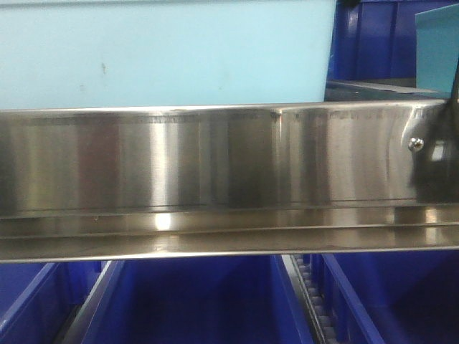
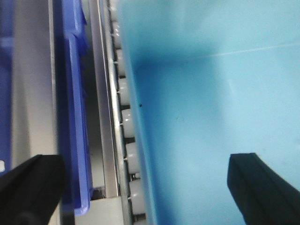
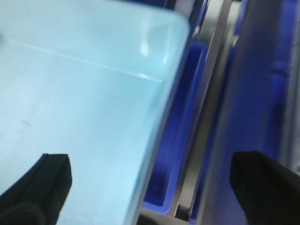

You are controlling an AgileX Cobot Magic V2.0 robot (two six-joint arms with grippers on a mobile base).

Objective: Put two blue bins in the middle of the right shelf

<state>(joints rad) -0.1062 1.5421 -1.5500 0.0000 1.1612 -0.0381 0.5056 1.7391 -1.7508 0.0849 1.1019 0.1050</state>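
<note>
A brushed steel shelf rail (image 1: pixel 215 172) is running across the front view, with a light blue bin (image 1: pixel 158 50) showing above it at the left and dark blue bins (image 1: pixel 193 301) showing underneath. The left end effector (image 2: pixel 145 187) is holding its fingers (image 2: pixel 28 192) spread wide, one on each side of the bin's wall, which is standing just beside a row of white rollers (image 2: pixel 123 117). The right end effector (image 3: pixel 150 187) is likewise gaping wide across the bin's rounded corner edge, and whether either one is touching the plastic I cannot tell.
</note>
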